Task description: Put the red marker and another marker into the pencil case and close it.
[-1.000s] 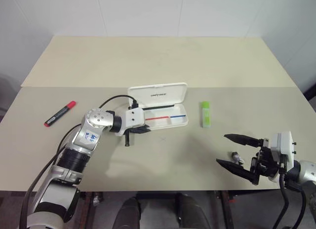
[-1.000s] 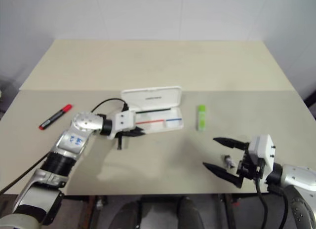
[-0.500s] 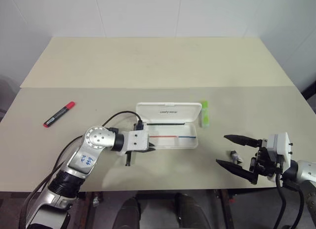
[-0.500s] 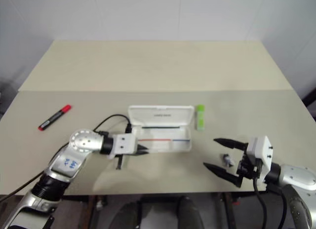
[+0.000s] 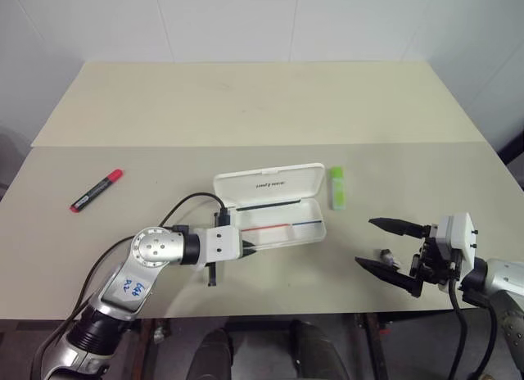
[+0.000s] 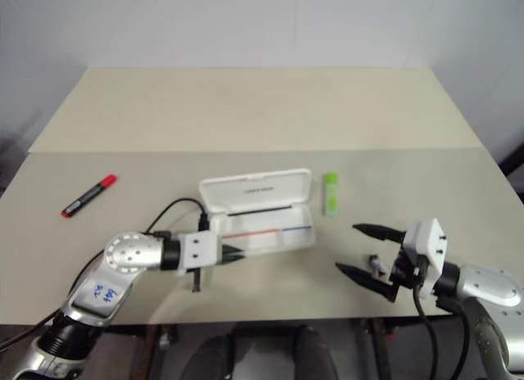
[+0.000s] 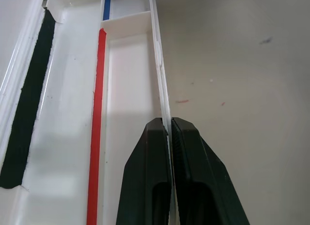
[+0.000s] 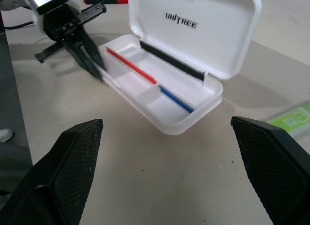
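The white pencil case (image 5: pixel 267 183) lies open in the middle of the table, lid up, with red and blue stripes inside. My left gripper (image 5: pixel 248 247) is shut on the thin front wall of its tray at the left end; the left wrist view shows both fingers (image 7: pixel 155 171) pinching that wall. The red marker (image 5: pixel 97 190) lies far to the left, apart from everything. A light-green highlighter, the other marker (image 5: pixel 338 187), rests just right of the case. My right gripper (image 5: pixel 364 241) stands open near the front right edge with nothing in its grip.
A small dark grey object (image 5: pixel 385 254) lies on the table between the right gripper's open fingers. A black cable loops from the left wrist over the table beside the case. The back half of the table (image 5: pixel 262 101) is bare.
My left gripper, still pinching the tray wall, has pulled the pencil case toward the table's front edge and turned it a little. The markers and right gripper have stayed put.
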